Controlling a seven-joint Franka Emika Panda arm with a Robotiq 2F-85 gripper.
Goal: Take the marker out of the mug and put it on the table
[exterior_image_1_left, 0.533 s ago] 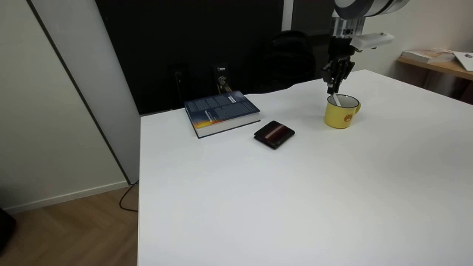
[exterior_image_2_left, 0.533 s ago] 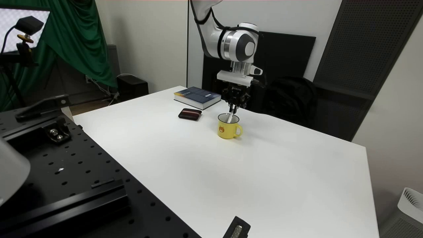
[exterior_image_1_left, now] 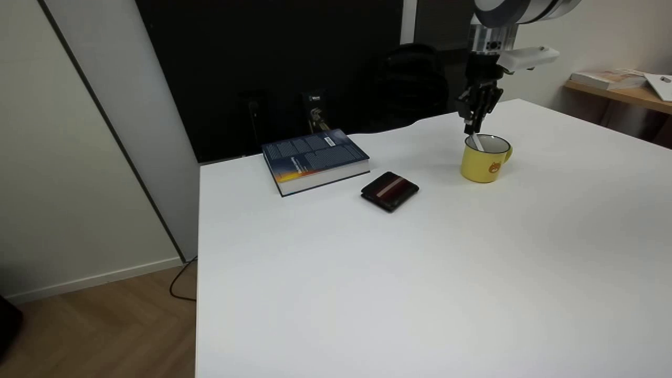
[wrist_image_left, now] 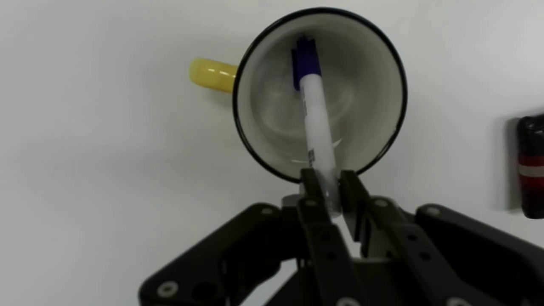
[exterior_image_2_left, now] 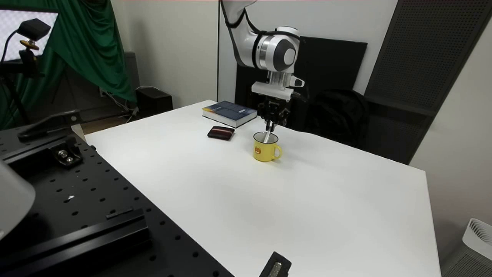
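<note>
On the smooth white rectangular tabletop (exterior_image_1_left: 367, 289), a small, squat yellow mug (exterior_image_1_left: 479, 167) with a dark rim, pale interior and side handle stands upright. Leaning inside it is a slim white marker (wrist_image_left: 317, 114) with a blue-purple cap, cap end down, its white end rising past the rim; whether the cap touches the bottom I cannot tell. The black jointed claw (wrist_image_left: 328, 179) has closed about that white end, its two fingers pressed in from either side with only the marker's thickness between them. Between the mug and a thick hardcover book (exterior_image_1_left: 316, 160), dark blue with yellow and orange, lies a flat black rectangular case (exterior_image_1_left: 389, 191) with red and pale stripes, touching neither.
</note>
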